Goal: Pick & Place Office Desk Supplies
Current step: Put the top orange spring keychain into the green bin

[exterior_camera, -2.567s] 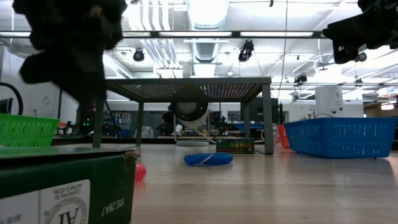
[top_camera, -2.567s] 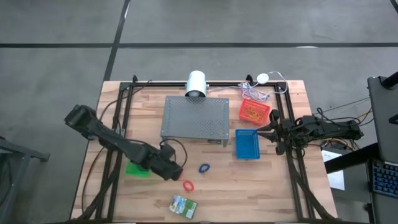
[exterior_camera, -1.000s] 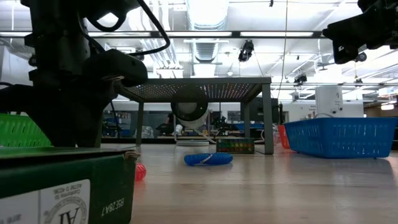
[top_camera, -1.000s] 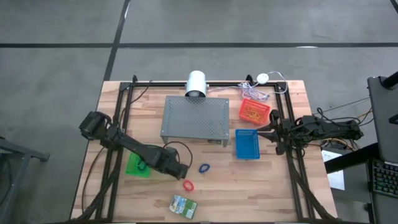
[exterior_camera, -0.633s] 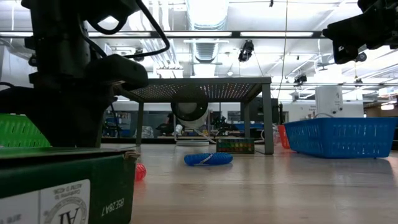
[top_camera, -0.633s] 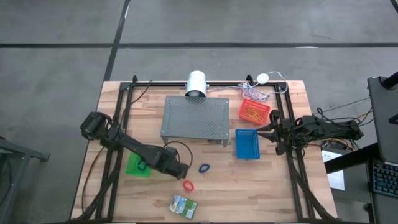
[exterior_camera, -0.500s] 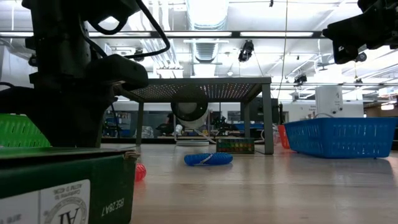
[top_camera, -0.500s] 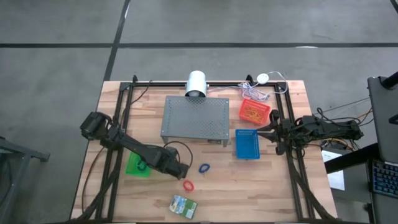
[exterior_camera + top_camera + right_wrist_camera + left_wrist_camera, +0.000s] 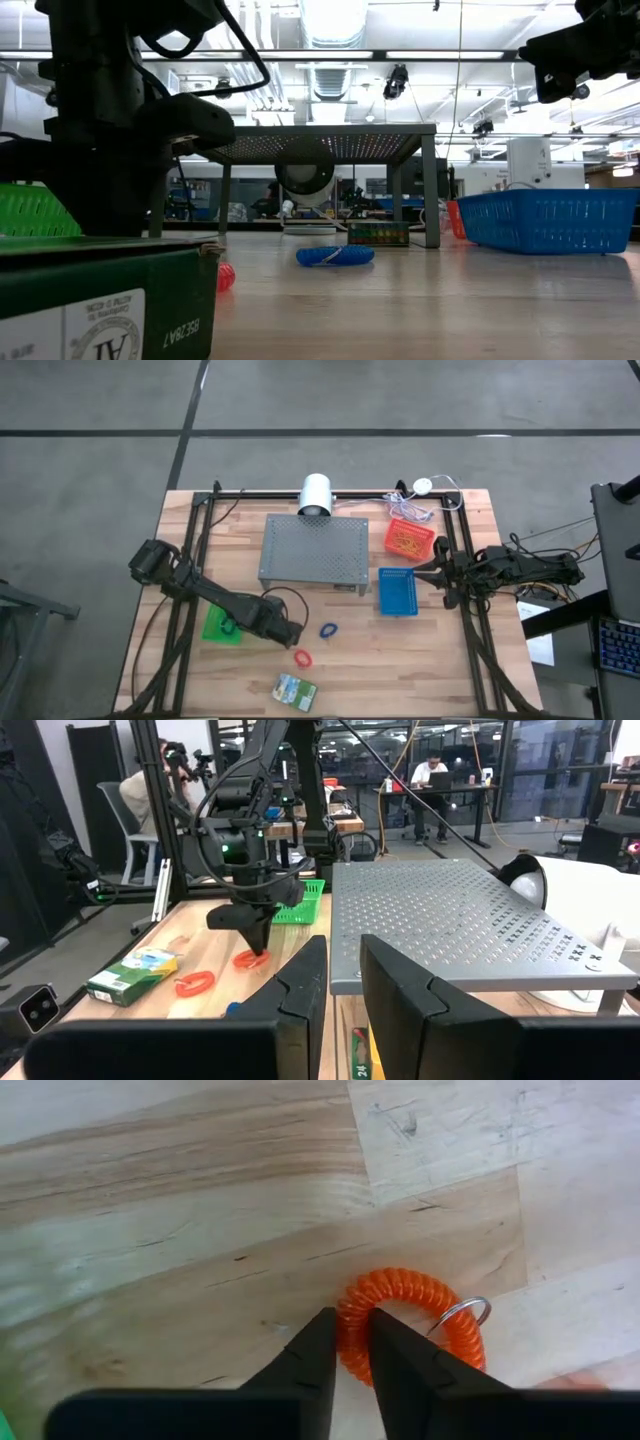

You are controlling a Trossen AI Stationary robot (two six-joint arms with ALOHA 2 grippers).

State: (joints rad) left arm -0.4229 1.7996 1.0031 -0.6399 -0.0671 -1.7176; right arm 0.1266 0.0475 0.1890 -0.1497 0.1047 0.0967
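My left gripper [image 9: 293, 637] points down at the table in front of the grey stand, shut on a red-orange coiled loop band [image 9: 400, 1285] that carries a small metal ring [image 9: 462, 1312]. From the right wrist view its tips [image 9: 258, 948] sit on that band. A second red loop [image 9: 302, 657] and a blue loop [image 9: 328, 630] lie flat nearby. The green-and-yellow crayon box [image 9: 296, 688] lies near the front edge and hides the left fingertips in the low view. My right gripper [image 9: 432, 574] hangs level at the right side, shut and holding nothing. My left gripper pinches one side of the coiled loop [image 9: 348, 1295] between its two fingers, one finger inside the loop and one outside. The fingers come from above, pointing down, across the coil. The loop lies flat on the table.
The grey perforated stand [image 9: 314, 550] is at the middle back with a white cylinder [image 9: 315, 495] behind it. A green basket [image 9: 222, 628] sits beside the left arm. A blue basket [image 9: 398, 591] and a red basket [image 9: 409, 538] stand on the right.
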